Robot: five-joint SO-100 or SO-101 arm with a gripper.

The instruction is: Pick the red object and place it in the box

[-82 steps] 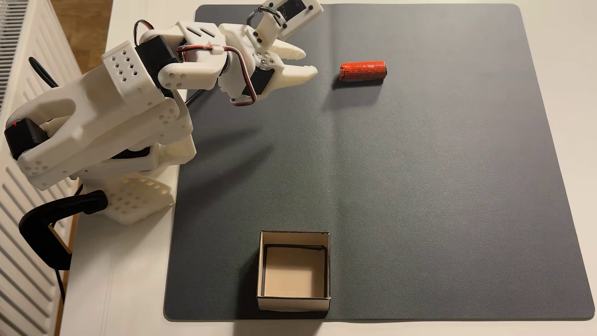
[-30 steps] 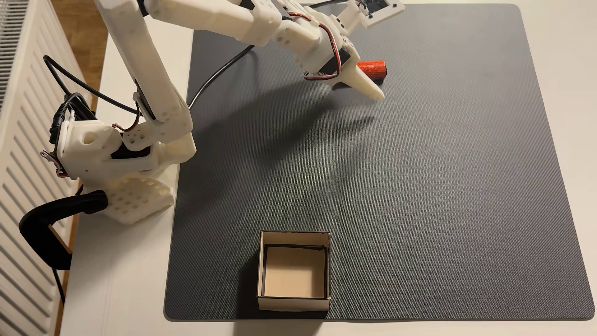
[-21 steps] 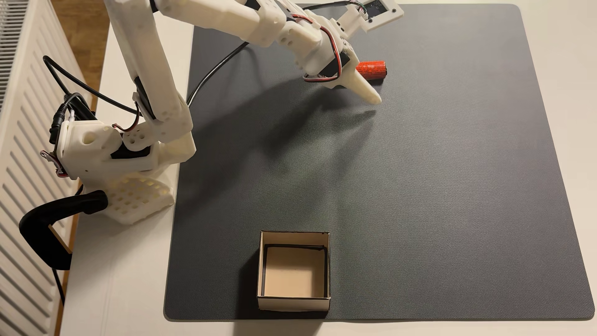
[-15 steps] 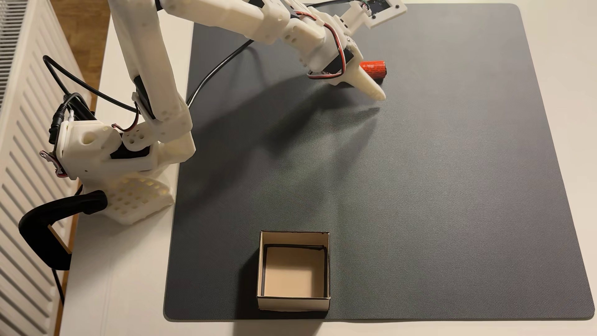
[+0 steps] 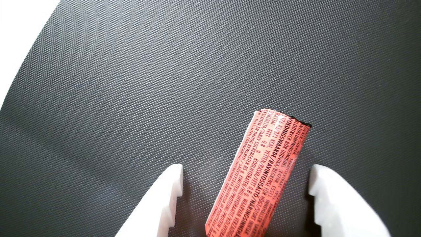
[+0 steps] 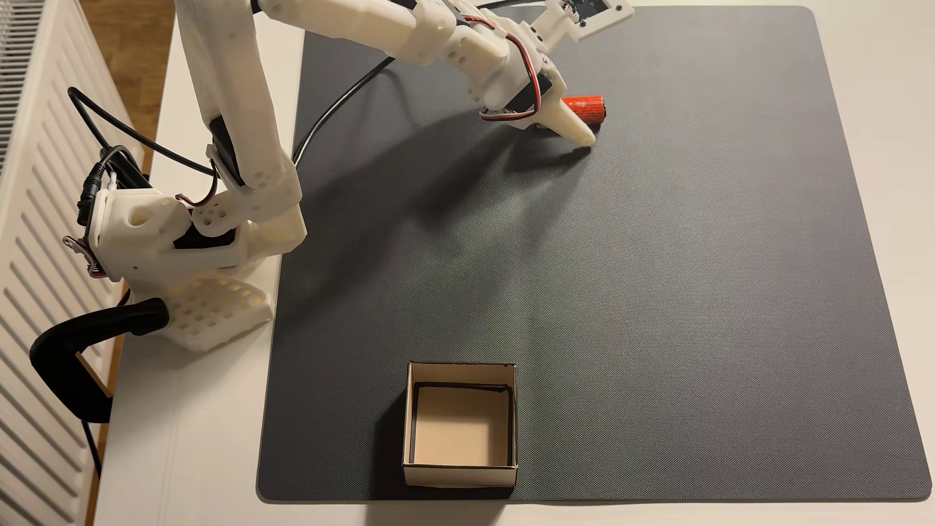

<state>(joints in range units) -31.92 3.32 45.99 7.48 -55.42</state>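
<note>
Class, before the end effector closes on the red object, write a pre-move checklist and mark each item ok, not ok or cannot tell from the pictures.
1. End effector open: ok, in the wrist view.
2. Red object between the fingers: ok, mat showing on both sides.
3. Object centred: not ok, it lies nearer the right finger and slants across the gap.
4. Fingertips down at mat level: cannot tell.
5. Box upright, with nothing in it: ok.
6. Mat between object and box free of obstacles: ok.
</note>
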